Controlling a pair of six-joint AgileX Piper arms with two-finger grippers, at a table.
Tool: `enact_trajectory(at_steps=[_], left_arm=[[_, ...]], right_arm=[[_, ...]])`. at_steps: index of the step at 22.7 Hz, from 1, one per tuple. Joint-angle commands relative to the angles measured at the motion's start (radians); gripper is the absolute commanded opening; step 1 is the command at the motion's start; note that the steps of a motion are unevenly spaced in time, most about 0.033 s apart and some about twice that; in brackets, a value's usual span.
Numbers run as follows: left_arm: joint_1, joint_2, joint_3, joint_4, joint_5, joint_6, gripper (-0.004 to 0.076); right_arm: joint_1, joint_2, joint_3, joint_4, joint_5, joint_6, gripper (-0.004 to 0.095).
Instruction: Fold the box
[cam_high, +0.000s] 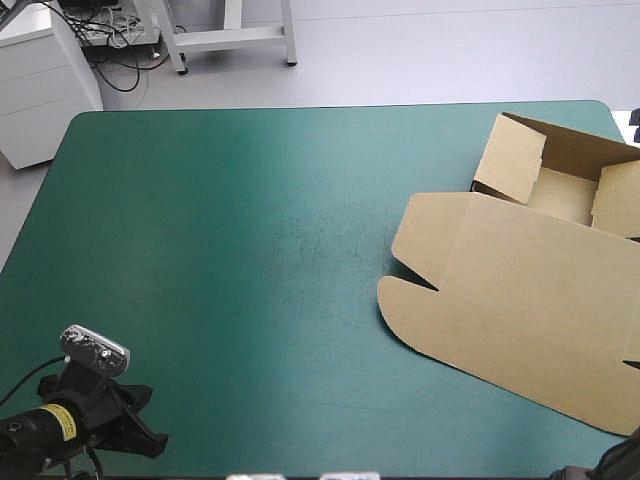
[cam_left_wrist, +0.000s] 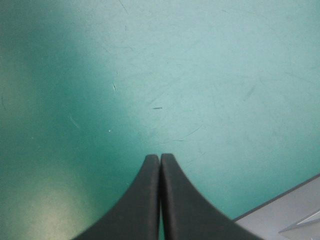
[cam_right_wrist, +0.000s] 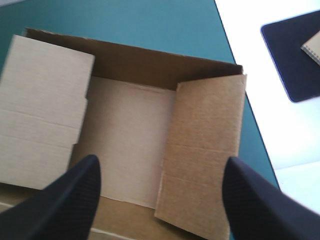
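The left gripper (cam_left_wrist: 160, 158) sat low at the table's (cam_high: 250, 250) near left corner, its black fingers pressed together into one point over bare teal-green cover. It held nothing and was well apart from the work.

The box (cam_high: 520, 290) lay along the table's right edge. Its lid (cam_high: 520, 310) was spread flat toward the near side, and the tray (cam_right_wrist: 130, 140) sat at the far right corner with the far wall (cam_right_wrist: 150, 62) upright. The right gripper (cam_right_wrist: 162, 161) hung above the tray, fingers spread wide, nothing between them.

Two side panels (cam_right_wrist: 205, 145) stood raised at the tray's ends, each leaning inward over the floor and creased across, neither tucked down. By my reading, the step in hand was setting these end walls. The next move would take the right gripper toward the near side, over the spread lid, without pushing the tray toward the table's edge
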Motion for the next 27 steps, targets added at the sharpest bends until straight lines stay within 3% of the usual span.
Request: enact_trajectory(at_steps=[1,5,7,11,19,23,27], left_arm=[[-0.003,0.006,-0.024,-0.008,-0.045,-0.005,-0.0032],[-0.003,0.006,-0.024,-0.008,-0.052,-0.005,-0.0032],[-0.003,0.006,-0.024,-0.008,-0.058,-0.005,-0.0032],[-0.003,0.006,-0.024,0.010,-0.060,-0.009,-0.0032],[-0.003,0.006,-0.024,0.010,-0.068,-0.008,-0.0032],[-0.003,0.006,-0.024,0.027,-0.098,0.001,-0.0032],[-0.003,0.006,-0.024,0.033,-0.144,0.018,-0.0032]], right_arm=[[-0.003,-0.108,-0.024,0.104,0.002,-0.011,0.0407],[-0.003,-0.174,-0.019,0.199,0.002,-0.009,0.0089],[0.002,-0.206,-0.016,0.220,0.002,-0.012,-0.0020],[0.060,-0.284,0.046,0.211,0.002,-0.024,-0.0017],[0.417,-0.562,0.516,0.159,0.000,-0.120,-0.0017],[0.566,-0.785,0.844,0.095,-0.112,-0.124,-0.0017],[0.581,-1.029,1.118,0.092,-0.200,-0.149,-0.0018]])
